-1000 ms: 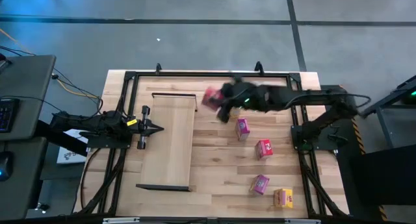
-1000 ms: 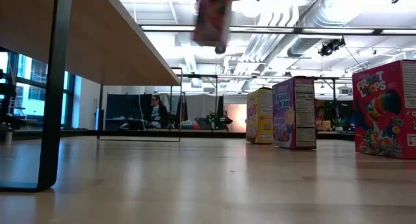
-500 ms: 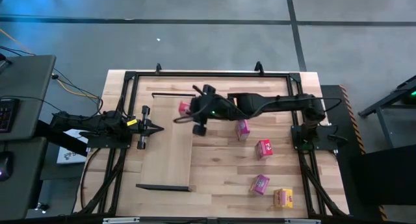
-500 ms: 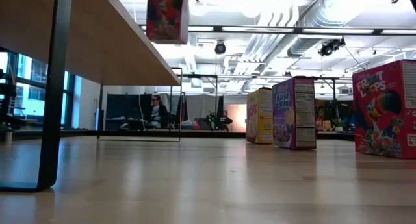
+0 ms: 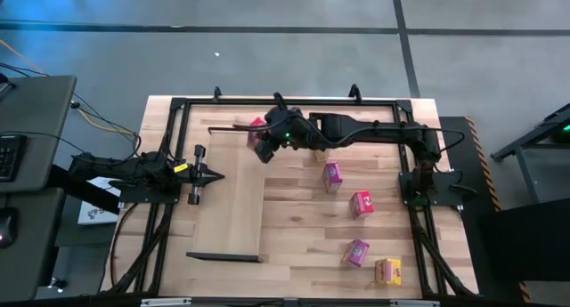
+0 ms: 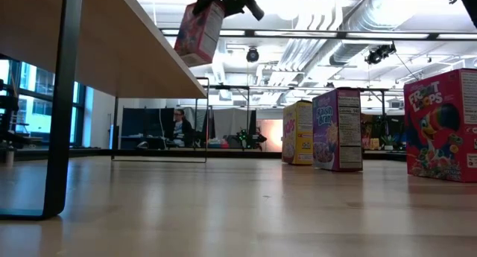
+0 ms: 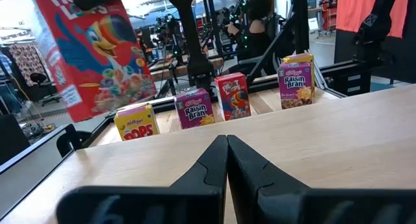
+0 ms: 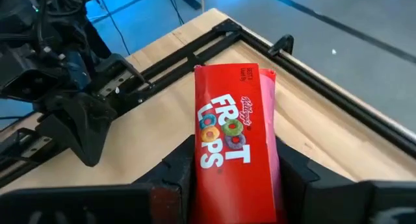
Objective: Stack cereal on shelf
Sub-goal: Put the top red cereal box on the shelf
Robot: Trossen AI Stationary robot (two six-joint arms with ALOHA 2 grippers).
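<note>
My right gripper [image 5: 264, 140] is shut on a red Froot Loops cereal box [image 8: 233, 136], lifted above the far end of the shelf [image 5: 230, 196]. The shelf is a pale wood panel with black rails at its short ends. In the low view the box [image 6: 200, 32] hangs tilted beside the shelf's edge. Several more cereal boxes stand on the table to the right of the shelf: pink [image 5: 331, 175], red [image 5: 361, 203], magenta [image 5: 356, 252] and yellow [image 5: 387, 270]. My left gripper [image 7: 226, 145] is shut and level at the shelf's left edge, touching nothing. My right gripper pinches the red box between its two fingers [image 8: 177, 173], one on each of two opposite faces, with a narrow printed side panel [image 8: 224, 178] turned toward the wrist. The fingers come slanting down from the table's right side. The box is lifted clear and tilted.
A black frame [image 5: 267, 102] runs around the table's edges. My left arm [image 5: 134, 173] lies along the table's left side. A person sits in the room beyond the table [image 6: 179, 127].
My right gripper has carried the red box toward the table's left edge, from beside the shelf to above its far end, and the wrist has rolled. The box, upright half a second ago, now hangs tilted.
</note>
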